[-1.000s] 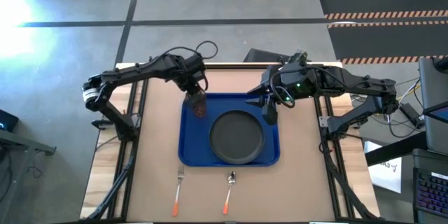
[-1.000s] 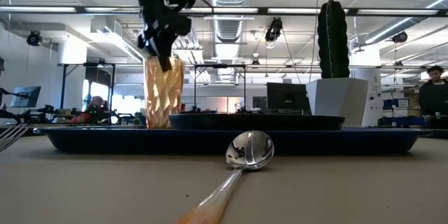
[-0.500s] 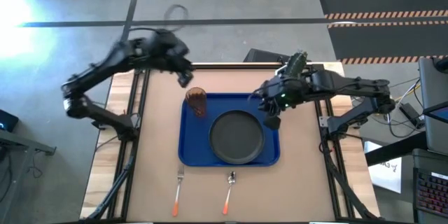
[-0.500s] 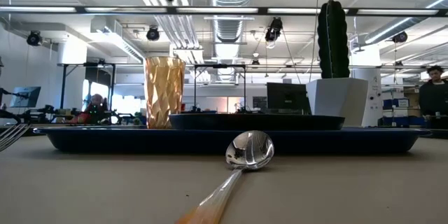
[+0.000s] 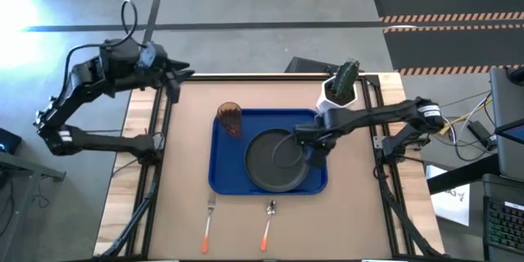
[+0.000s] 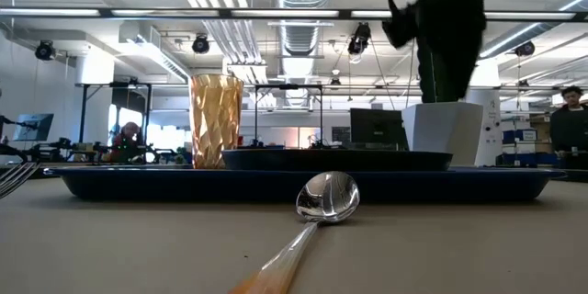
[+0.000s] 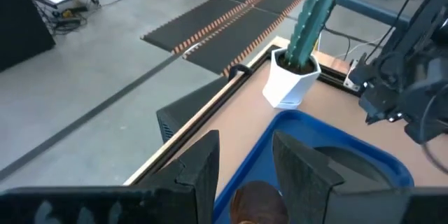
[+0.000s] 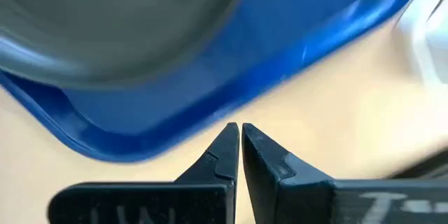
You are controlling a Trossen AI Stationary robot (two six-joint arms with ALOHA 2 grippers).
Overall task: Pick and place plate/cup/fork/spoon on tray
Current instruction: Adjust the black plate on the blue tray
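Moved since a second ago: left gripper, once down on the cup, now hangs up by the far left corner of the table, well away from it. Fingers apart, with nothing between them. Looks out over the far end of the tray.

Moved too: right gripper, then by the far edge of the tray, now reaches in over its right side, just by the rim of the plate. Was wide open then; now pinched tight together, with nothing held. Seen from its own wrist, points down near the blue edge of the tray.

Cup: stands up straight in the far left corner of the tray, free of both grippers. Plate: lies flat in the middle of the tray.

Fork and spoon: lie side by side on the bare table, in front of the tray, fork to the left. Both off the tray, orange handles pointing away from it.

White pot with the green cactus: stands on the table past the far right corner of the tray.
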